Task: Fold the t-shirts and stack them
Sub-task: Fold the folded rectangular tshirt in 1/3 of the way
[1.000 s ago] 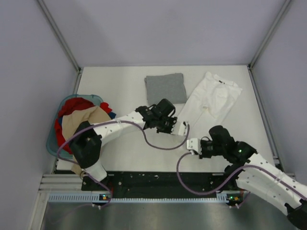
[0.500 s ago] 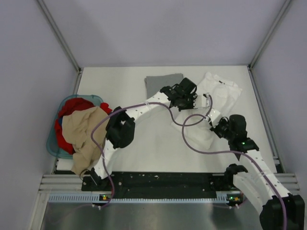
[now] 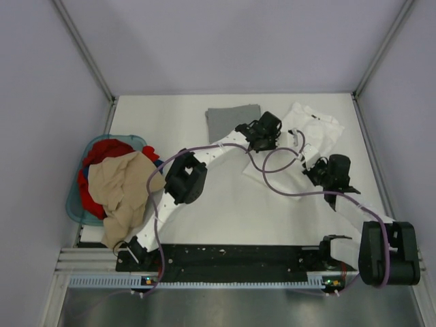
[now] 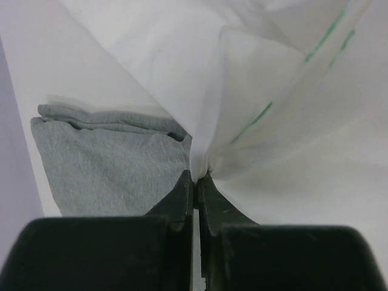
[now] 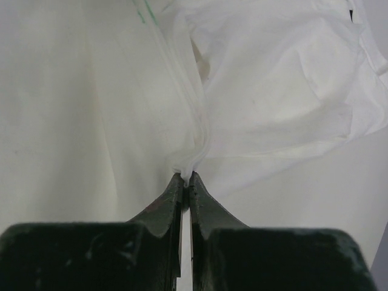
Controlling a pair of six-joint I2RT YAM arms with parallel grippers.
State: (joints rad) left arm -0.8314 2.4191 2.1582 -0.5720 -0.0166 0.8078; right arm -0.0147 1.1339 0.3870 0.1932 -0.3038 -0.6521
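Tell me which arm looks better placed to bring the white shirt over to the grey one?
Probably the left gripper: it is shut on the white t-shirt right beside the folded grey t-shirt; the right gripper grips farther away.

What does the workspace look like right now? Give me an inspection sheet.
Surface: white table, nothing spilled seen.
Job's things: grey t-shirt folded, toward the far edge; white t-shirt to its right, rumpled, pinched at two points.
Clutter: basket at the left, heaped with red and tan clothes.
Hands: left hand and right hand both shut on white cloth.
Cables: purple cables loop above the white t-shirt.
Surroundings: plain lavender walls.
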